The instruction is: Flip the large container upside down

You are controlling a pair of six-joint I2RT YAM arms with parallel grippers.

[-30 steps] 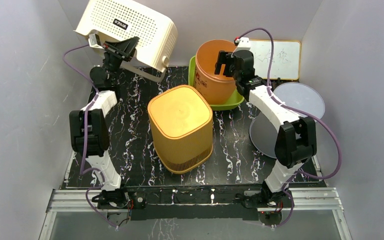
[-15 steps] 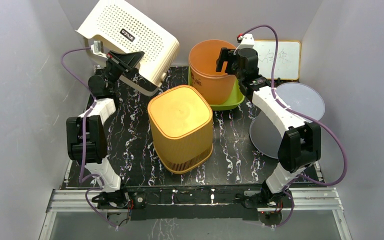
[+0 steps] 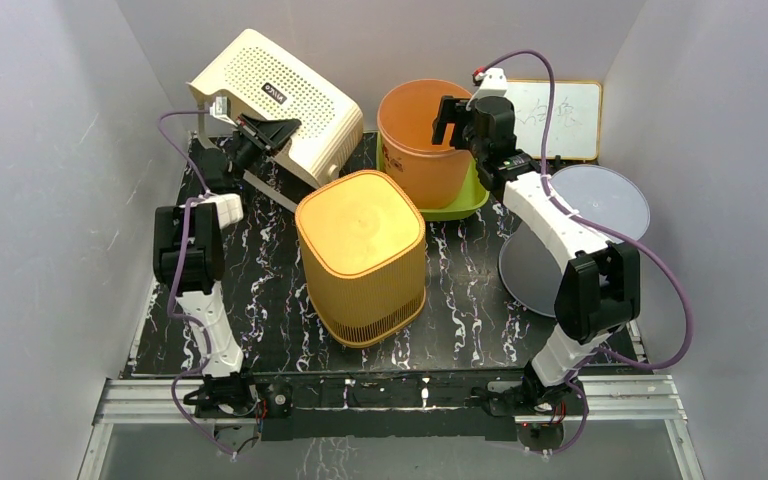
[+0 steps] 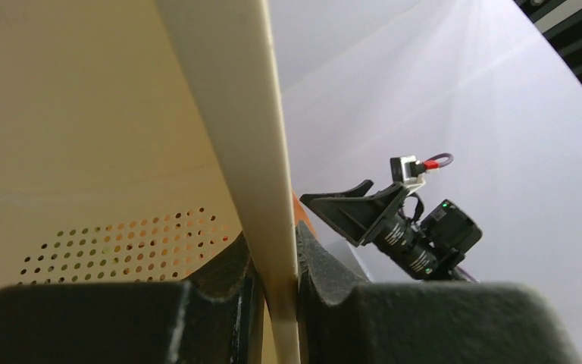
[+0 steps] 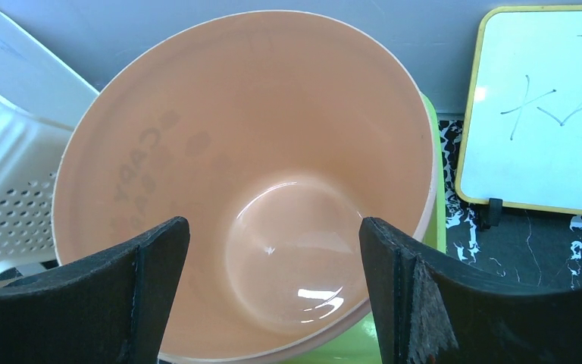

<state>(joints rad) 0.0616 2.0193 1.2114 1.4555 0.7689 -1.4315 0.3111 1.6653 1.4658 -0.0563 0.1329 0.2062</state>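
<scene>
**Cream basket tilted at the far left**

You see the large cream perforated plastic basket (image 3: 282, 100) at the far left of the black marbled table (image 3: 260, 300), strongly tilted. Your left gripper (image 4: 276, 267) is clenched on its thin rim. Your right gripper (image 5: 273, 250) stands wide, grasping nothing, just above the round orange plastic bucket (image 3: 415, 135) at the far middle.

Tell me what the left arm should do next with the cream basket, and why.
Probably lower the cream basket until its rim sits flat on the table, then release. The left pincer is shut on the rim, and the basket hangs tilted, opening downward, apparently not yet resting flat.
</scene>
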